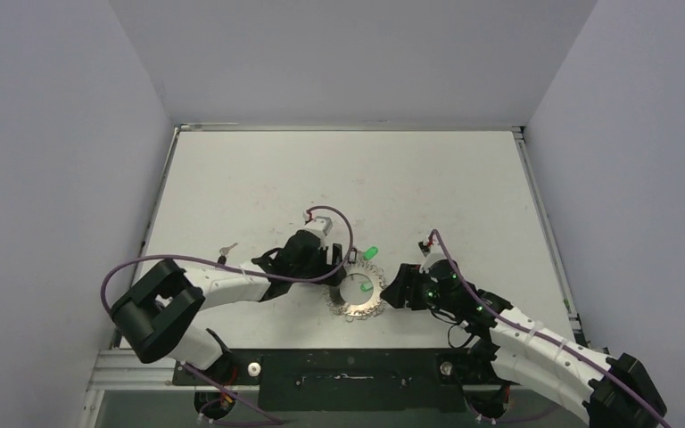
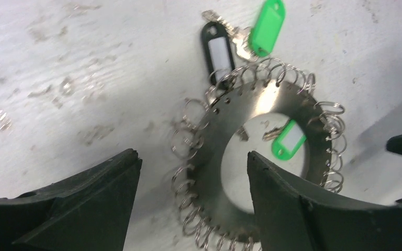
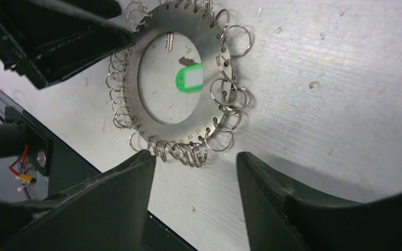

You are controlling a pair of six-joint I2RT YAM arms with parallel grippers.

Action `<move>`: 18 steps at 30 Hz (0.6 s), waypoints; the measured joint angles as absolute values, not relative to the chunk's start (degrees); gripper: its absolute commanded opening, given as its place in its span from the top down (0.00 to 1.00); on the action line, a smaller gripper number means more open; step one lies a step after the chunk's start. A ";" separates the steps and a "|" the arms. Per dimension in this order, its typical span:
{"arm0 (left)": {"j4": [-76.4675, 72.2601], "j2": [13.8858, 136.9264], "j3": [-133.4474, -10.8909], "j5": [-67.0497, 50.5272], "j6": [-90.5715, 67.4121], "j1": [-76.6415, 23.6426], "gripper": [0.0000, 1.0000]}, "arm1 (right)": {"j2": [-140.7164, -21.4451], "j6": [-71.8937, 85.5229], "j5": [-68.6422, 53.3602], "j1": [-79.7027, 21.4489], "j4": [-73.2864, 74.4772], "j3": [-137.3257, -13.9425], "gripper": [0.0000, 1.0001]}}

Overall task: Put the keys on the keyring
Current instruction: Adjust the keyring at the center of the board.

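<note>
The keyring (image 2: 251, 104), a flat metal hoop rimmed with several small split rings, lies on the table (image 1: 361, 299) (image 3: 152, 112). A black-tagged key (image 2: 217, 49) and a green-tagged key (image 2: 267, 21) lie at its far rim. Another green tag (image 2: 289, 140) (image 3: 189, 79) rests in the hollow centre. A black-tagged silver key (image 1: 226, 250) lies apart at the left. My left gripper (image 2: 192, 157) is open and straddles the hoop's left band, one finger outside, one over the hollow. My right gripper (image 3: 193, 155) is open just short of the rim's split rings, holding nothing.
The dark base rail (image 3: 84, 172) and the table's near edge run close beside the keyring. The left gripper's body (image 3: 68, 36) looms over the ring's other side in the right wrist view. Side walls (image 1: 53, 178) enclose the table.
</note>
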State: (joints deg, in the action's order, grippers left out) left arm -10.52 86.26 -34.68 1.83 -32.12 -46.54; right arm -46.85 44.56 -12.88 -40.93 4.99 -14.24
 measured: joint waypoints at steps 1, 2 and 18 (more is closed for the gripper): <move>-9.52 84.53 -33.67 2.70 -32.29 -46.52 0.21 | -45.63 44.14 -12.16 -40.91 6.83 -14.79 0.34; -8.47 82.43 -32.45 3.44 -32.53 -46.48 0.20 | -44.95 43.68 -11.38 -40.91 8.27 -15.31 0.32; -11.51 62.02 -14.44 -2.31 -47.88 -43.75 0.28 | -62.70 39.03 -11.94 -39.70 6.48 -20.53 0.57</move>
